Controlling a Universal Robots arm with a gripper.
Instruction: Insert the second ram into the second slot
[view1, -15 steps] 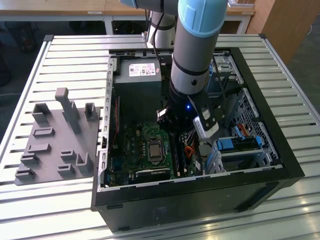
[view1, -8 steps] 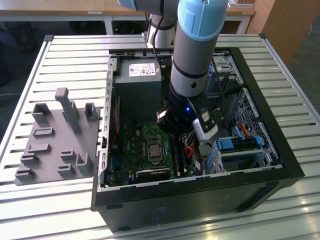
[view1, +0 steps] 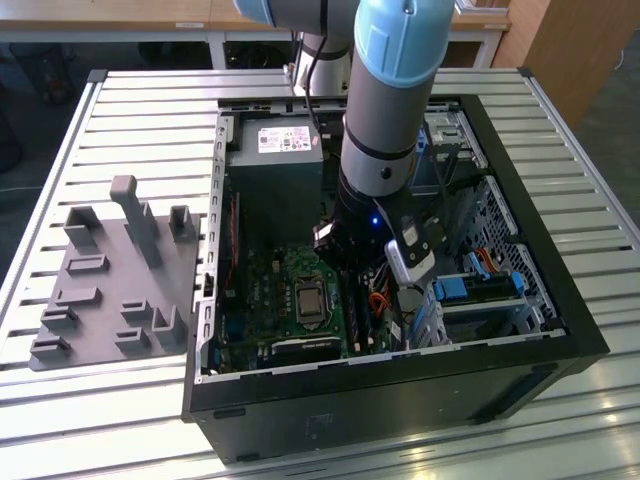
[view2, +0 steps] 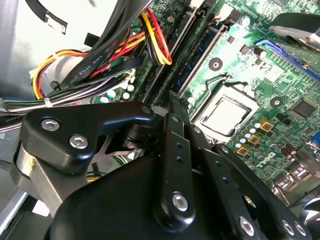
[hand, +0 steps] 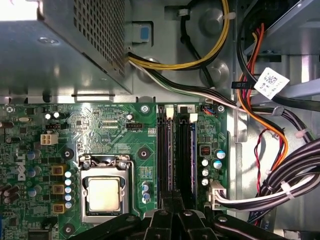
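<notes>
Black jointed linkage bars of the gripper (hand: 172, 200) fill the foreground in both wrist views, and they run down to two narrow fingers whose tips are drawn together with no gap showing (view2: 172, 107). I cannot tell whether anything thin is pinched between them.

Straight ahead of the closed jaws lie the long black memory slots (hand: 166, 150) on the green motherboard (hand: 100, 125). The second ram (hand: 192, 150), a thin blue circuit stick seen edge-on, stands in the slot just to one side of the fingertips and runs away from them along the slot's length. In the second wrist view the same blue edge (view2: 202, 50) lies in the slot beyond the jaws.

Beside the jaws on the other side sits the square silver processor socket (hand: 103, 192) with its metal frame. Past the far end of the slots is the grey perforated metal power supply box (hand: 60, 45), and a bundle of yellow, orange, red and black cables (hand: 260, 115) runs along the chassis wall.

In the exterior view the grey and pale blue robot arm (view1: 385, 110) reaches down into the open black computer case (view1: 400, 375), which rests on a slatted metal table (view1: 130, 110) near a grey moulded fixture tray (view1: 110, 290).
</notes>
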